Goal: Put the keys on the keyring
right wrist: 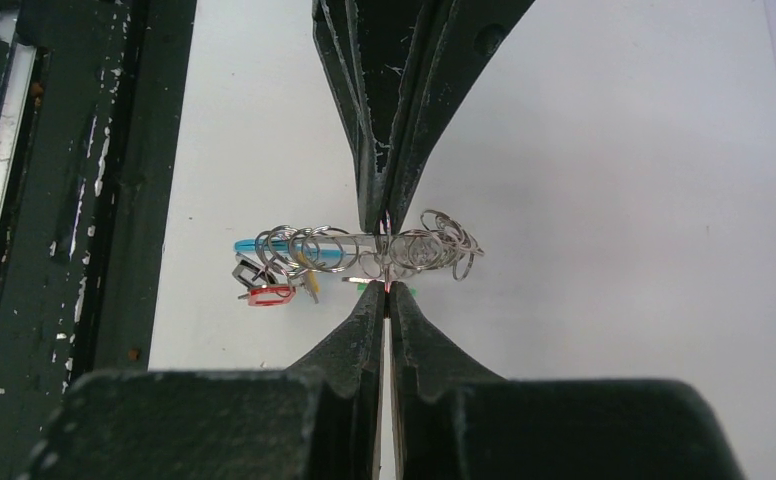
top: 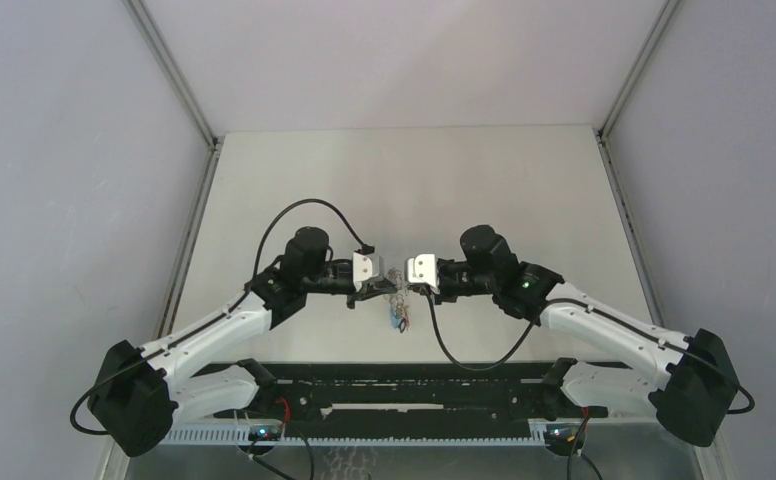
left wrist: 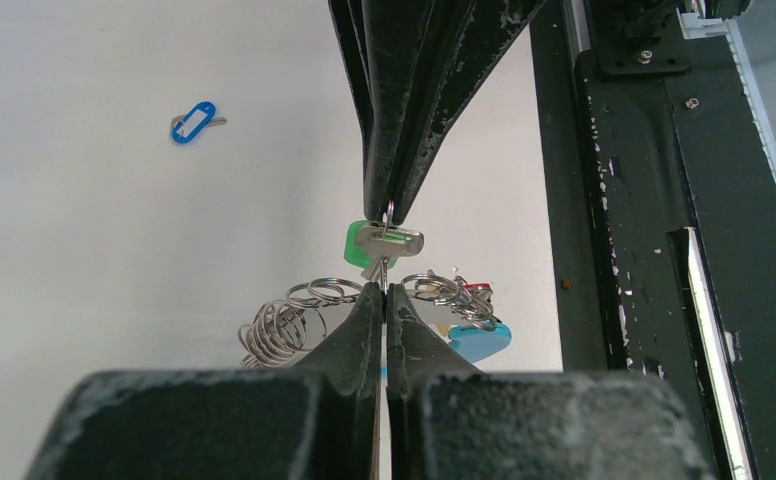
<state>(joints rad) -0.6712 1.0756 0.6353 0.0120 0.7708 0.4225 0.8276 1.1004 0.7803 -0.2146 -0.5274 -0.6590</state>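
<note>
Left gripper (left wrist: 384, 296) up close, jaws clamped on the keyring (right wrist: 349, 245), which hangs centre-scene with its long axis running near to far; right gripper (left wrist: 391, 205) meets it tip to tip from the right, pinching the green key (left wrist: 385, 243), blade pointing left at the keyring

Arms stretched inward, wrists level; left tool (left wrist: 384, 292) and right tool (right wrist: 386, 292) tip-to-tip, jaws pinched closed.

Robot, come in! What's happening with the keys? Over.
Left fingers shut on keyring. Right fingers shut on green key. Blue key lies apart on table.
</note>
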